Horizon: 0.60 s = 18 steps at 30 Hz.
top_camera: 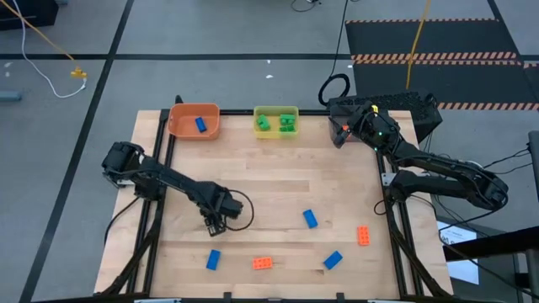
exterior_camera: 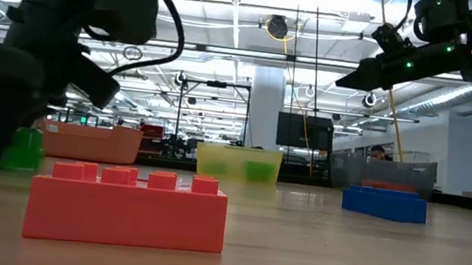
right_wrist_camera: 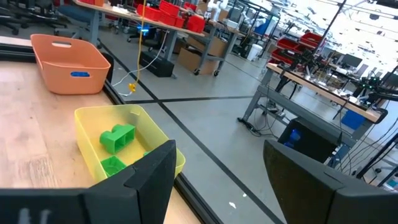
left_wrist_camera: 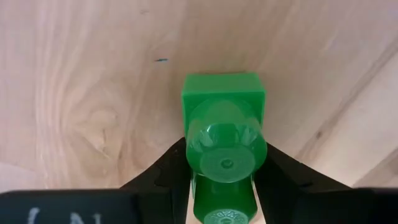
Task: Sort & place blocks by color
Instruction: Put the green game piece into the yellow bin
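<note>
Overhead, the left gripper point(top_camera: 213, 224) is seen low on the wooden desk point(top_camera: 278, 177), the right gripper point(top_camera: 341, 133) raised beyond the yellow plastic bin point(top_camera: 276, 123), fingers apart. At the left wrist, a small green studded plastic brick point(left_wrist_camera: 224, 124) is clamped by its flat sides; light, rigid and slick, it is best squeezed squarely there.

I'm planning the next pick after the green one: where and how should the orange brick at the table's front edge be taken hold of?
Grip the orange brick across its two long, flat side walls, coming straight down from above. It lies flat, studs up, long axis running left to right, with bare wood around it, so the end effector's fingers fit in front and behind. The left end effector, shut on a green brick, is nearest.
</note>
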{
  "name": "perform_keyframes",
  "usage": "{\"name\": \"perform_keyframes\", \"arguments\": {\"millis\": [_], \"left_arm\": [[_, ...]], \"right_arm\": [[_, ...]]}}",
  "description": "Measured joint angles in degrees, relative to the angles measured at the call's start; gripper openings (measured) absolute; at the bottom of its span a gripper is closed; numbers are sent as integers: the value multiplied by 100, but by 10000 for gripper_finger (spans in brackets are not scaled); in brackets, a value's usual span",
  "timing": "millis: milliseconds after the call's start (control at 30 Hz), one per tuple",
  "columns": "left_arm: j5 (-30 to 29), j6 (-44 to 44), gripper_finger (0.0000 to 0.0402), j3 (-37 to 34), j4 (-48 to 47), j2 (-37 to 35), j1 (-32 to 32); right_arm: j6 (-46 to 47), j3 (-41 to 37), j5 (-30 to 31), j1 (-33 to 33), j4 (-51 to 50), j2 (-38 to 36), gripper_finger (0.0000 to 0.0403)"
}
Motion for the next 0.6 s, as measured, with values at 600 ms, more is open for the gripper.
{"name": "perform_keyframes", "arguments": {"millis": [600], "left_arm": [[-1970,2055,146,2586,691,-129,2309]], "right_arm": [[35,1,-1,0,214,0,235]]}}
